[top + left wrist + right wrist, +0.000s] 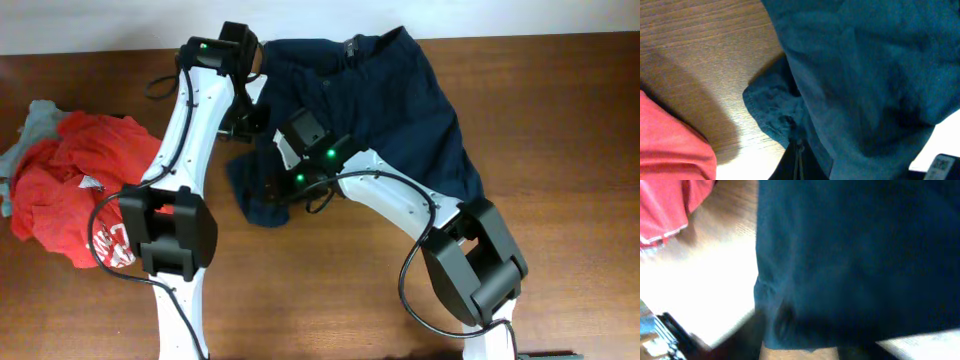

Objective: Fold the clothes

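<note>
On the wooden table, toward its upper middle, lay dark navy shorts, spread mostly flat with the waistband at the far side and a rumpled hem bunched at the near left. The left claw hung over the shorts' left edge, just below the waistband. Its wrist view showed navy cloth, bare table and red cloth, with the fingertips closed at the bottom edge. The right claw sat low at the bunched hem. Its wrist view was blurred, with dark cloth covering the middle and right, and its state could not be told. Well to the left lay a crumpled red shirt with white print, a grey garment touching its far side.
</note>
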`<state>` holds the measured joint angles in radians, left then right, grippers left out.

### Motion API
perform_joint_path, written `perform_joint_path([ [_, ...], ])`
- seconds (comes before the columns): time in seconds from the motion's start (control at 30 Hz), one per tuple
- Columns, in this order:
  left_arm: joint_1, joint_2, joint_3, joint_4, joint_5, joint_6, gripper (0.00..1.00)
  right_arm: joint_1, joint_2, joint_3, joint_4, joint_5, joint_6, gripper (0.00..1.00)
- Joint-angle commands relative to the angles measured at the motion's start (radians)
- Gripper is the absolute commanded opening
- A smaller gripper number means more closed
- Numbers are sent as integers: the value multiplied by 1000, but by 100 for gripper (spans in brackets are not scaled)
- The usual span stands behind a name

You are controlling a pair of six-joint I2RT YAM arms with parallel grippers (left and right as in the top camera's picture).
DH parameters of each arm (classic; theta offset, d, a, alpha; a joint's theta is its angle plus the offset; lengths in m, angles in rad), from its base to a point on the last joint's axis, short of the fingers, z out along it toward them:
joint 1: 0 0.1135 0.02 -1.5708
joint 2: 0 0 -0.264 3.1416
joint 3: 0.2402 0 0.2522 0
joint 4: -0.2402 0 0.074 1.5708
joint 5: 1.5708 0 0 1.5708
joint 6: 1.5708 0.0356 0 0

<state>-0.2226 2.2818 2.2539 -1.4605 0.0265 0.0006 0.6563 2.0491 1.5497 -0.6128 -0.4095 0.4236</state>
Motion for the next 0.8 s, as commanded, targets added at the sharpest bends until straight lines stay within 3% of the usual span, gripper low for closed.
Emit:
perform_joint_path([
  [0.0,4,-19,23,-11,-1,13,1,11,18,-9,-4,2,8,4],
  [0.27,13,-19,23,-27,-42,15,1,-11,-20,24,-80,19,-54,4],
  [0.6,64,-26,54,-60,-45,15,1,-94,-91,451,-645,184,-243,4],
  [0.63,69,-29,60,-64,-45,15,1,-97,-90,462,-659,184,-257,18],
  [0.67,74,-34,63,-67,-45,16,1,-100,-91,463,-665,187,-275,50],
  [0.73,80,-44,65,-80,-45,15,1,-114,-90,463,-666,186,-278,73],
  [0.77,80,-48,65,-95,-45,16,1,-127,-91,467,-666,184,-277,79],
])
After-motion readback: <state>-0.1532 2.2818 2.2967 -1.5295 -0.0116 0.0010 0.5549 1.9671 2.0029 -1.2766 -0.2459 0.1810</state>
